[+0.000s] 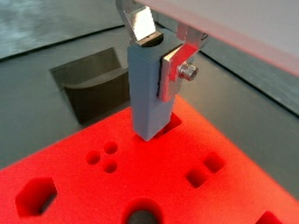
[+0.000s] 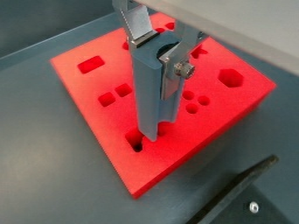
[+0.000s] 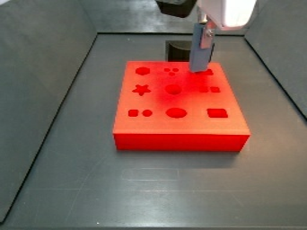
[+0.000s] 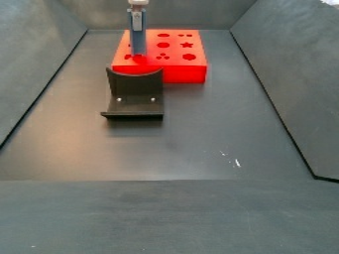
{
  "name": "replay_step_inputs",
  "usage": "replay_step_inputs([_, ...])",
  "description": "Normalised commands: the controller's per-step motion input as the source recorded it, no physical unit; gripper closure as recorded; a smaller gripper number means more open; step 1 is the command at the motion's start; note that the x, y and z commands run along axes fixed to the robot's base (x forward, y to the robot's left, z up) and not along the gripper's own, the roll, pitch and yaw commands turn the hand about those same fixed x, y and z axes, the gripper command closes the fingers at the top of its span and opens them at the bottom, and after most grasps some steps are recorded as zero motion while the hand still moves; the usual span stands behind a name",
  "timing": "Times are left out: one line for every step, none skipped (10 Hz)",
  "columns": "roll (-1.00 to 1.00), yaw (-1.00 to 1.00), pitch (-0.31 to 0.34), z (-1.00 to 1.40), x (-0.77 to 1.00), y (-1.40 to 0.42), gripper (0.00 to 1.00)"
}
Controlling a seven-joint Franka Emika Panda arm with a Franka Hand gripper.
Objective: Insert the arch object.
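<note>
Arch object point(image 1: 146, 96), a tall grey block seen edge-on, stands upright between the claw's point(image 1: 162, 48) two silver fingers point(image 1: 142, 31), which are closed against its upper part. The pads press on opposite faces, and the same grip shows in both wrist views point(image 2: 146, 96). The block's lower end hangs just above an opening in the top of the red board point(image 1: 251, 175), close to one of the board's edges. Its notch is visible in the second wrist view.

In a side view the claw point(image 3: 204, 31) hangs over the far right part of the board point(image 3: 180, 142) with the block point(image 3: 202, 56) hanging straight down from it. In both side views the block point(image 4: 135, 40) hangs over a corner region of the slab rather than its middle.

The board's top carries other cut-outs: a hexagon point(image 1: 35, 197), a square point(image 1: 208, 166), a cluster of small round holes point(image 1: 105, 156), and a star point(image 3: 142, 90), an oval point(image 3: 177, 113) and a rectangle point(image 3: 217, 113).

The fixture point(image 4: 133, 94) stands on the dark worktop point(image 4: 225, 129), just beside the board's edge nearest the block point(image 1: 87, 83).
</note>
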Motion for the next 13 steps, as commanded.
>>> replay_step_inputs([-0.08,-0.56,0.039,0.0,0.48,-0.06,1.0])
replay_step_inputs([-0.14,-0.4,0.02,-0.02,0.51,0.0,1.0])
replay_step_inputs([-0.22,-0.39,0.0,-0.06,0.55,0.03,1.0])
replay_step_inputs([-0.09,-0.24,0.0,-0.04,0.23,0.04,1.0])
replay_step_inputs([-0.03,-0.04,0.0,0.0,0.0,0.06,1.0])
replay_step_inputs([-0.18,-0.05,0.0,-0.06,-0.1,0.0,1.0])
replay_step_inputs([-0.25,-0.08,0.0,-0.04,-0.13,0.0,1.0])
replay_step_inputs([-0.27,-0.16,0.0,-0.01,-0.14,0.0,1.0])
replay_step_inputs([-0.21,-0.38,0.0,0.0,0.0,-0.01,1.0])
replay_step_inputs([-0.14,-0.36,0.0,-0.01,0.0,0.0,1.0])
replay_step_inputs([-0.12,-0.24,0.0,-0.04,-0.14,0.07,1.0])
replay_step_inputs([-0.13,-0.19,0.0,-0.05,-0.11,0.05,1.0])
replay_step_inputs([-0.07,-0.16,0.0,-0.08,-0.1,0.07,1.0])
